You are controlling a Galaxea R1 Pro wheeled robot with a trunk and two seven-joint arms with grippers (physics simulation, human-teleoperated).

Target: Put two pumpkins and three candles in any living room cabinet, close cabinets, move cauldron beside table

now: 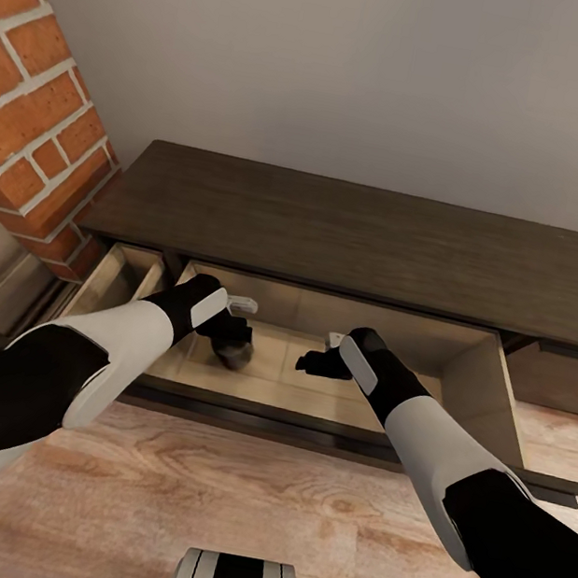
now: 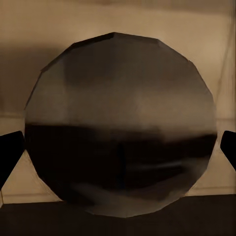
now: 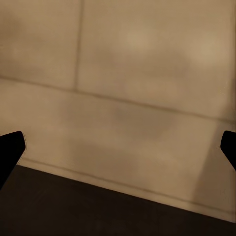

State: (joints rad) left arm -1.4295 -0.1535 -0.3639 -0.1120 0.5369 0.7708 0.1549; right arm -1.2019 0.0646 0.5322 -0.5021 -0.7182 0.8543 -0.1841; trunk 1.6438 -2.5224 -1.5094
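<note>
The left one's straddling a candle (image 2: 120, 128) inside the cabinet (image 1: 355, 234), both arms' fingers (image 3: 11, 150) stand apart.

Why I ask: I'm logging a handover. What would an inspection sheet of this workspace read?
Surface: cabinet, dark wood, front open, with its tan inside on show.
Job's things: one grey-brown candle sits inside the cabinet.
Clutter: nothing seen.
Grippers: the left gripper is open, its fingers either side of the candle. The right gripper is open and empty, inside the cabinet opening.
Cables: nothing seen.
Surroundings: brick column at the cabinet's left end, plain wall behind it, wood floor in front.
</note>
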